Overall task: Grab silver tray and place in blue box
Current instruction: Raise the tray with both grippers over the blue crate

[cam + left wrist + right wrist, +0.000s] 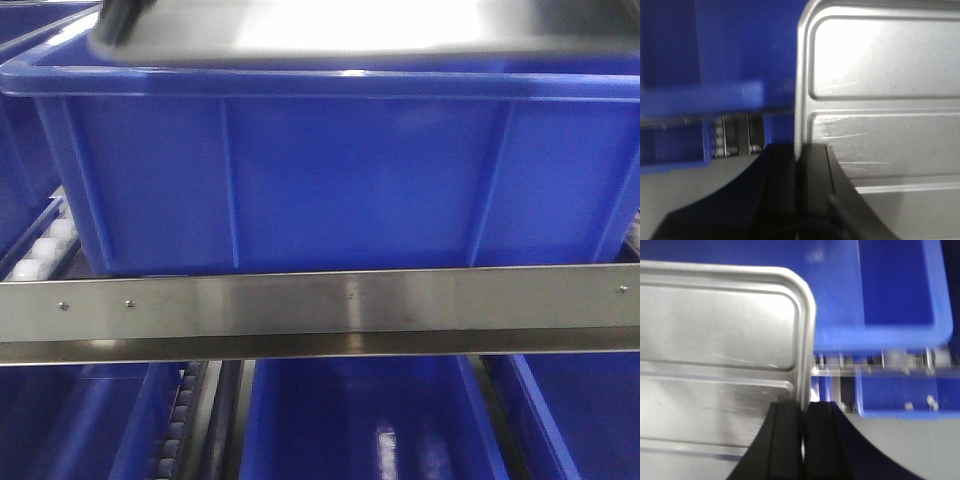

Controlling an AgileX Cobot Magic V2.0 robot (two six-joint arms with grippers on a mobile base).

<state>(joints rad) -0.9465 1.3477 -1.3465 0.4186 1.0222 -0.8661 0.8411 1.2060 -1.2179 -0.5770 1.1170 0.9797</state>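
Observation:
The silver tray [330, 30] hovers flat just above the rim of the blue box [330, 170] in the front view. A dark finger [118, 20] shows at the tray's left end. In the left wrist view my left gripper [799, 150] is shut on the left rim of the silver tray [880, 75], whose recessed centre and ridges show. In the right wrist view my right gripper [804, 407] is shut on the right rim of the silver tray [715, 340]. Blue box walls [700, 95] [880, 330] lie below and beside the tray in both wrist views.
A steel frame rail [320, 310] runs across in front of the blue box. More blue crates [350, 420] sit on the level below. White rollers [45, 245] line the rack at the left. Another blue crate [20, 150] stands to the left.

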